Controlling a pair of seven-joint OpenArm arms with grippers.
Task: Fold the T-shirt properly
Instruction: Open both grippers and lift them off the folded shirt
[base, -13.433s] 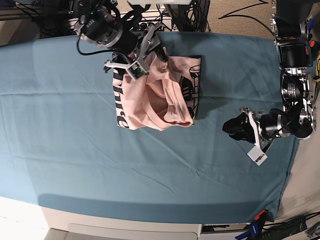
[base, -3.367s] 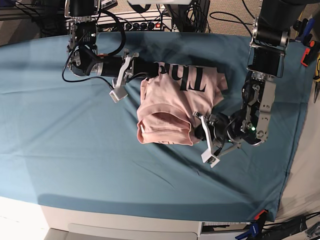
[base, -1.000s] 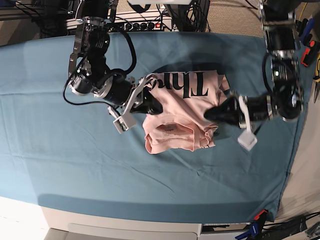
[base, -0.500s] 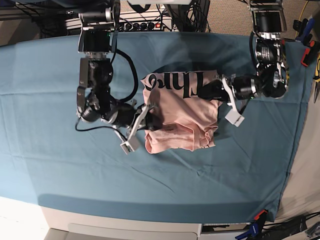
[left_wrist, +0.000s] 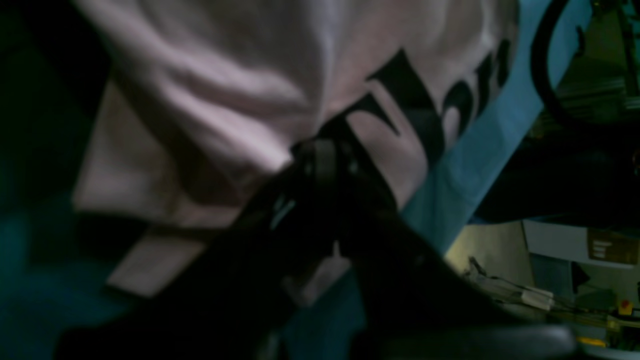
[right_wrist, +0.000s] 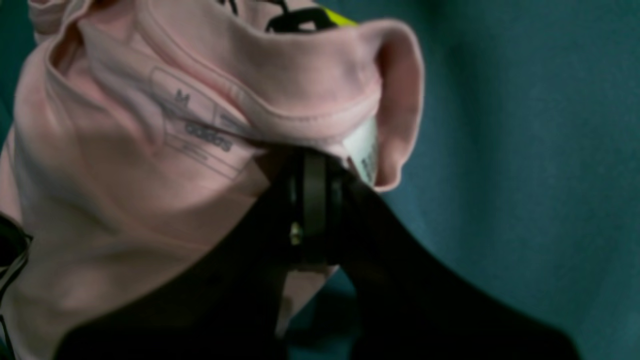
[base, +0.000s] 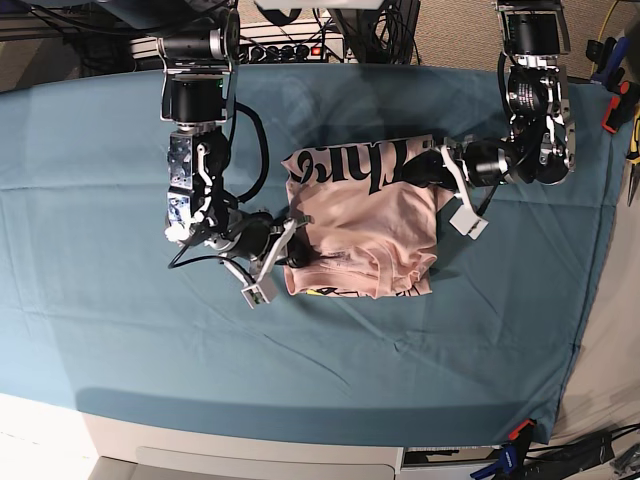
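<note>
Pink T-shirt (base: 360, 225) lying mid-table on the teal cloth (base: 100, 300) is being dragged into a squarer bundle, the left gripper (base: 425, 170) shifting to its lettered far edge, the right gripper (base: 298, 252) to its near corner, both clamping fabric.

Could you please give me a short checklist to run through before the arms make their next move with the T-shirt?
1. Left gripper shut on the T-shirt at the lettered edge: ok.
2. Right gripper shut on the shirt by the neck label: ok.
3. Both grips on opposite sides of the shirt in the base view: ok.
4. Shirt lying flat and smooth: not ok, it is bunched and creased, with a rolled edge by the right gripper.
5. How many layers each gripper holds: cannot tell.
6. Table cloth free of both grips: ok.
</note>
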